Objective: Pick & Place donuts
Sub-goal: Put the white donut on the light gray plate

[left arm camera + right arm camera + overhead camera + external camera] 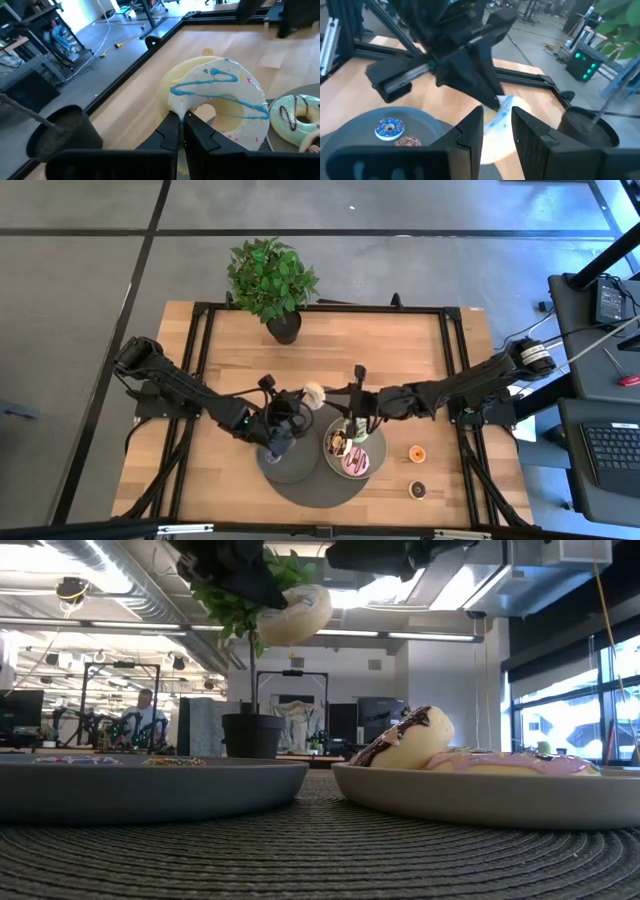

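Note:
My left gripper (181, 116) is shut on the cream donut (220, 100), which is iced white with a blue squiggle and is held high over the table (314, 392). My right gripper (496, 117) is open, just right of that donut (503, 111), with its fingers pointing at it and apart from it in the high view. The green donut (299, 119), the pink donut (520, 762) and the chocolate-iced donut (408, 740) lie in the right grey plate (376, 448). A blue mini (388, 128) and a brown mini (408, 142) lie in the left plate (285, 470). My left gripper pinches the cream donut between its two fingers by the ring's near rim (181, 106). The fingers (170, 131) come level from the table's left. The donut is lifted clear, tilted on edge high above the plates (293, 612).
An orange mini (417, 452) and a dark brown mini (417, 489) lie on the wood right of the plates. Both plates rest on a round dark mat (320, 488). A potted plant (272, 280) stands at the far edge.

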Motion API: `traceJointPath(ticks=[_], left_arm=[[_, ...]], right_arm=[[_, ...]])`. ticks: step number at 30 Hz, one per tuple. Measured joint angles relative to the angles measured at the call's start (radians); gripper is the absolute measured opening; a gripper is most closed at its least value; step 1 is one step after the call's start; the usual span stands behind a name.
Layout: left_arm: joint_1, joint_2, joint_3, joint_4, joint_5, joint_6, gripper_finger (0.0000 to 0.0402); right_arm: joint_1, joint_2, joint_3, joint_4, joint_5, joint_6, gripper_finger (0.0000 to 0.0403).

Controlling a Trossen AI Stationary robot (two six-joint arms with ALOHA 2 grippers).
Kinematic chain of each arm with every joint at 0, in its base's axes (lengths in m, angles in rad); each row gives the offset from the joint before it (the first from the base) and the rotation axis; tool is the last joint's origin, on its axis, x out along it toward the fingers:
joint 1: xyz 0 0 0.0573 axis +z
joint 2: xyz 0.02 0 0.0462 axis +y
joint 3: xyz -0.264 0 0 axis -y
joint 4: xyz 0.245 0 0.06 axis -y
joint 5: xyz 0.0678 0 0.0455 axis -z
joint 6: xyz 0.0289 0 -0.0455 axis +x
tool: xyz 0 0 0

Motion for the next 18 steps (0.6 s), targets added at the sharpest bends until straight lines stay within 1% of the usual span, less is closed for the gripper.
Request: traceJointPath(ticks=[2, 5, 9, 12, 14, 18], left_arm=[[0.006, 0.0, 0.0, 0.0, 0.004, 0.0, 0.0008], [0.018, 0.0, 0.0, 0.0, 0.016, 0.0, 0.0008], [0.037, 0.0, 0.0, -0.002, 0.025, 0.0, 0.0008], [0.047, 0.0, 0.0, -0.005, 0.025, 0.0, 0.0008], [0.05, 0.0, 0.0, -0.008, 0.026, 0.0, 0.0008], [0.051, 0.0, 0.0, -0.008, 0.027, 0.0, 0.0008]], right_arm=[[0.0, 0.007, 0.0, 0.028, 0.012, -0.001, 0.0103], [0.0, 0.023, 0.0, 0.041, 0.068, -0.031, 0.0103], [0.0, 0.055, 0.006, 0.06, 0.076, -0.115, 0.0103], [0.001, 0.087, 0.039, 0.049, 0.1, -0.129, 0.0103], [0.0, 0.106, 0.065, 0.047, 0.14, -0.108, 0.0103], [0.0, 0.121, 0.113, -0.016, 0.202, -0.123, 0.0104]])
